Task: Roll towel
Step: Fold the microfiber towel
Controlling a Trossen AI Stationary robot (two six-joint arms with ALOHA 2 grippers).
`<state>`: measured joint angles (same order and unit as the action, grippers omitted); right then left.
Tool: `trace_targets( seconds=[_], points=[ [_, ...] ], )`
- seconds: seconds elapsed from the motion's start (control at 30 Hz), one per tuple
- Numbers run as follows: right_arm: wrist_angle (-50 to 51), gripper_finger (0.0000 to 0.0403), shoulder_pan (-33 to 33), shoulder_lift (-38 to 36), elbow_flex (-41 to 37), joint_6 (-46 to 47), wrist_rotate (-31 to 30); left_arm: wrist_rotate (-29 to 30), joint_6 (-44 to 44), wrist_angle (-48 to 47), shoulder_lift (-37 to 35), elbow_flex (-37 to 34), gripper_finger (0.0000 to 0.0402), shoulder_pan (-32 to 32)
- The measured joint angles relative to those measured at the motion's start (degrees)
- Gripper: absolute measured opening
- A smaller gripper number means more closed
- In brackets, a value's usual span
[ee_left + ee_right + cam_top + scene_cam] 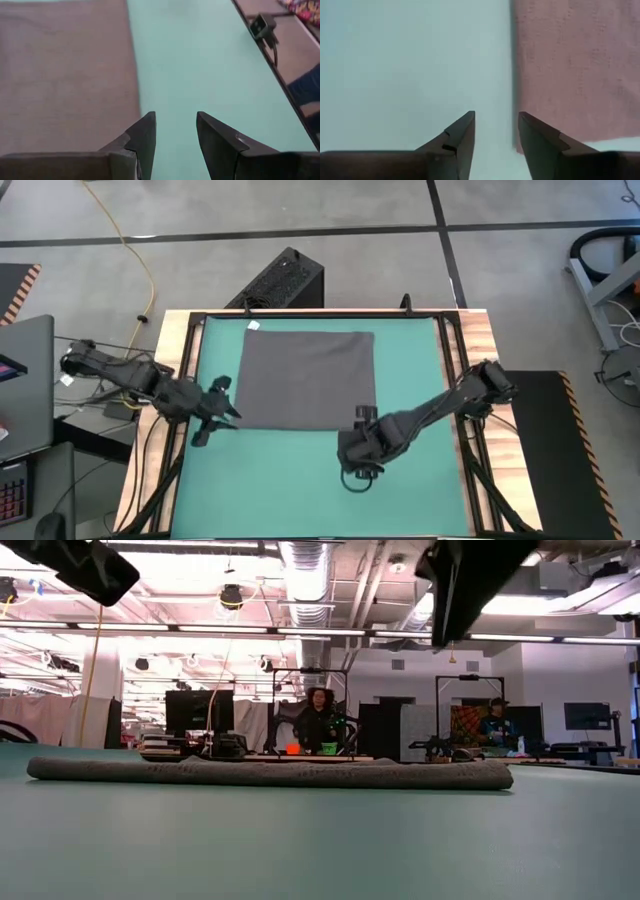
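**Towel flat on the mat, both tools open at its near corners**

While the towel lies flat on the green mat of the bench in the high view, its white tag sits at the far left corner. The left tool is at the near left corner, the right tool at the near right corner.

Seen level from the low view, the towel is a low grey strip across the mat, with people seated in the room behind.

From the left wrist, the tool stands open, empty, just beside the towel's edge.

From the right wrist, the tool also stands open, holding nothing, at the towel's corner.
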<state>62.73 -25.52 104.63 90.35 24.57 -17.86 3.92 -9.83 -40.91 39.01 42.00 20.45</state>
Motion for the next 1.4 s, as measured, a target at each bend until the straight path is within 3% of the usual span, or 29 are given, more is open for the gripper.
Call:
trace_targets(
  seconds=[0.2, 0.33, 0.53, 0.7, 0.77, 0.9, 1.0, 1.13, 1.27, 1.33, 1.4],
  points=[
    [-1.4, 0.0266, -0.1, 5.4, 0.0, 0.8, -0.6, 11.2, -2.2, 2.4, 1.1, 0.0, 0.013, 5.9],
    [-0.7, 0.0289, 1.1, 9.4, 0.0, -2.2, -0.6, 22.6, 1.1, 5.7, 1.1, 0.0, 0.013, 7.3],
    [-0.2, 0.029, 3.7, 12.6, 0.0, -5.0, -0.6, 23.9, 4.3, 11.5, 3.6, 0.0, 0.013, 6.9],
    [-0.1, 0.029, 5.9, 11.6, 0.0, -6.6, 1.0, 29.2, 5.0, 16.3, 8.0, -1.1, 0.013, 5.4],
    [0.9, 0.029, 6.2, 9.5, 0.0, -8.2, 1.2, 28.9, 5.6, 22.4, 8.8, -2.3, 0.013, 3.5],
    [0.8, 0.029, 6.6, 2.7, 0.0, -8.2, 1.4, 22.1, 5.0, 32.0, 8.8, -3.9, 0.0128, -3.1],
    [-9.5, 0.029, 7.1, -2.7, -4.6, -7.2, 0.1, 13.6, 4.1, 34.8, 8.9, -5.9, 0.0118, -9.2],
    [-25.8, 0.029, 7.5, -7.8, -16.9, -2.1, -0.6, 3.7, 1.7, 46.3, 9.1, -12.8, 0.0095, -14.3],
    [-38.0, 0.029, 7.1, -9.4, -24.1, 1.4, -0.5, 3.1, -0.2, 53.6, 9.3, -17.5, 0.0074, -15.2],
    [-44.3, 0.029, 7.2, -8.0, -25.3, 1.4, -1.3, 5.9, -0.1, 54.6, 10.2, -18.3, 0.0066, -15.1],
    [-48.4, 0.0289, 7.2, -5.8, -25.3, 1.6, -6.2, 9.6, -0.6, 54.4, 11.0, -19.0, 0.0059, -15.2]
  ],
)
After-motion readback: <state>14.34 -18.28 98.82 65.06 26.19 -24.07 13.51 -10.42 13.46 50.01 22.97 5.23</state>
